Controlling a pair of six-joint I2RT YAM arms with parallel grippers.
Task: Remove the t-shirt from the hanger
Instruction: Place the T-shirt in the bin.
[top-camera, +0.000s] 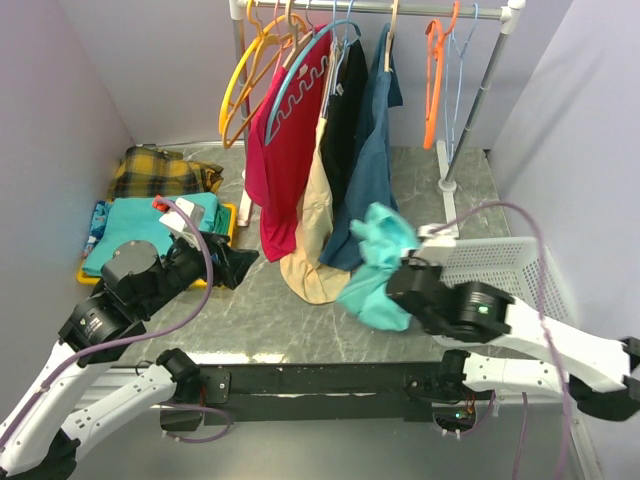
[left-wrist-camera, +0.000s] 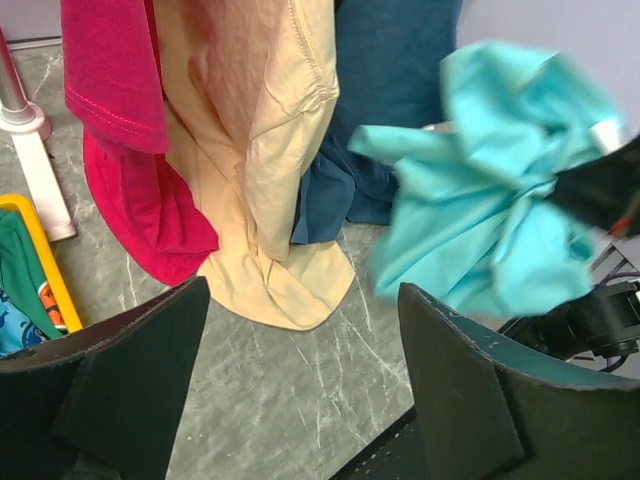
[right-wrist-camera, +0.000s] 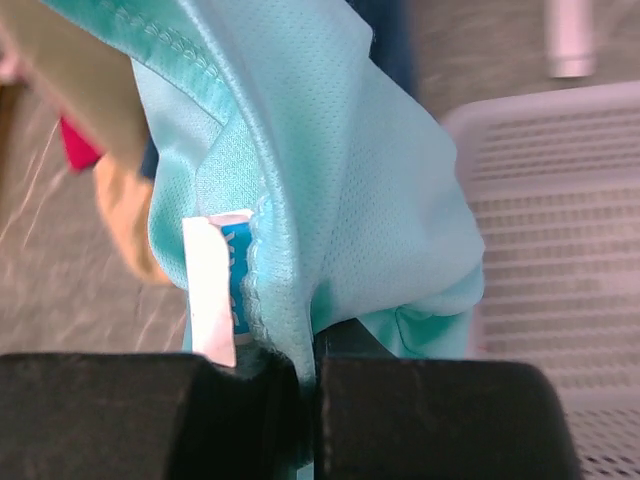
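Between the fully closed jaws of the right tool (right-wrist-camera: 310, 365), a turquoise t-shirt (right-wrist-camera: 350, 200) was pinched at a stitched hem, right beside its white label (right-wrist-camera: 210, 290). The garment was bunched around the tool, one fold rising above it and the rest drooping below towards the tabletop (top-camera: 250, 320), so its long axis ran roughly up and down. No hanger could be seen inside the bundle, and it appeared to be clear of the rail (top-camera: 400, 8), which stood beyond and above the tool. Navy (top-camera: 372, 150), black (top-camera: 345, 110), beige (top-camera: 310, 230) and red (top-camera: 285, 150) shirts hung there, the navy one just beyond the turquoise cloth; whether the two touched could not be told.

A white slatted basket (top-camera: 500, 265) lay just to the right of the gripping tool, well below it. That relation seemed the one that mattered: a short swing to the right would likely bring the shirt over it, though the trailing lower fold could catch on the rim.

Well off to the left, the left tool (left-wrist-camera: 300, 350) pointed at the scene with its jaws spread wide and nothing between them. The shirt lay ahead of it and to its right, far nearer the right arm.
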